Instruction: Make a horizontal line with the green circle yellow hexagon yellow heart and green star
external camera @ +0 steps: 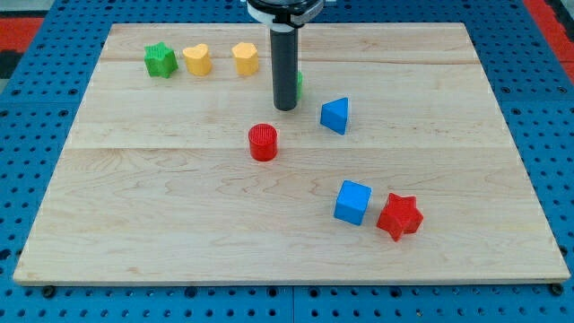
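Note:
A green star (160,60), a yellow heart (197,59) and a yellow hexagon (245,58) stand in a row near the view's top left of the wooden board (134,197). The green circle (299,85) is mostly hidden behind my rod; only a green sliver shows at its right side. My tip (285,108) rests on the board right in front of the green circle, to the right of and slightly below the yellow hexagon.
A red cylinder (263,142) stands just below my tip. A blue triangle block (334,115) lies to the tip's right. A blue cube (352,202) and a red star (399,216) sit side by side at the lower right.

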`<state>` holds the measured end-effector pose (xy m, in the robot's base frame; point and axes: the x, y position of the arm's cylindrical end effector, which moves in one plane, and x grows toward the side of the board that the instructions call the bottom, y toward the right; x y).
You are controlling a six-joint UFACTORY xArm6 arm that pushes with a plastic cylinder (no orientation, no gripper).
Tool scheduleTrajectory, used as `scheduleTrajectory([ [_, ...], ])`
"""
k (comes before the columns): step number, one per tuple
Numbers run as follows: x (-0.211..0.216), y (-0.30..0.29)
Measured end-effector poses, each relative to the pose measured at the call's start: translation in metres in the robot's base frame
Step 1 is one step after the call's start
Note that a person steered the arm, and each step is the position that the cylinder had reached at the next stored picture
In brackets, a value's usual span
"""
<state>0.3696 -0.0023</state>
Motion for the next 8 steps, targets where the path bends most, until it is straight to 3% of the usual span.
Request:
scheduleTrajectory([
  [6,-0.064,0.029],
  [8,-0.039,0.096],
])
